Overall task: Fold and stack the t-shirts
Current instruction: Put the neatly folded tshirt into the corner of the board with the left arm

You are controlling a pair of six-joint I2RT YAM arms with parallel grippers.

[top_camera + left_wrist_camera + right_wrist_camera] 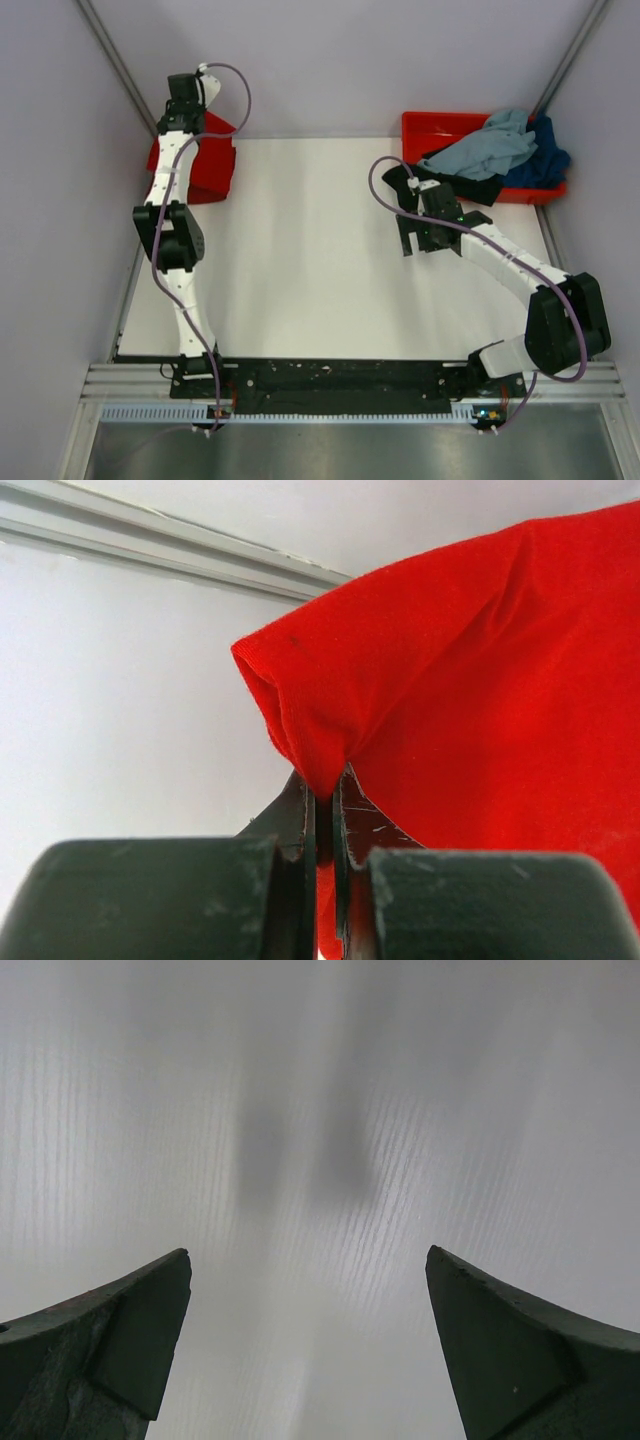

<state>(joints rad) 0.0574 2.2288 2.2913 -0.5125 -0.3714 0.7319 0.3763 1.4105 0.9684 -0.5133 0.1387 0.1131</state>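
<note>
The left jaws were shut tight on a sleeve edge of the bright red t-shirt [470,680] at the far left corner of the desk [300,260]. The right jaws were wide apart over the desk, holding nothing. The other t-shirts [490,150] lay heaped in the red tray [430,125]. The best move, I think, was to let go of the red one there in the far left corner.
</note>
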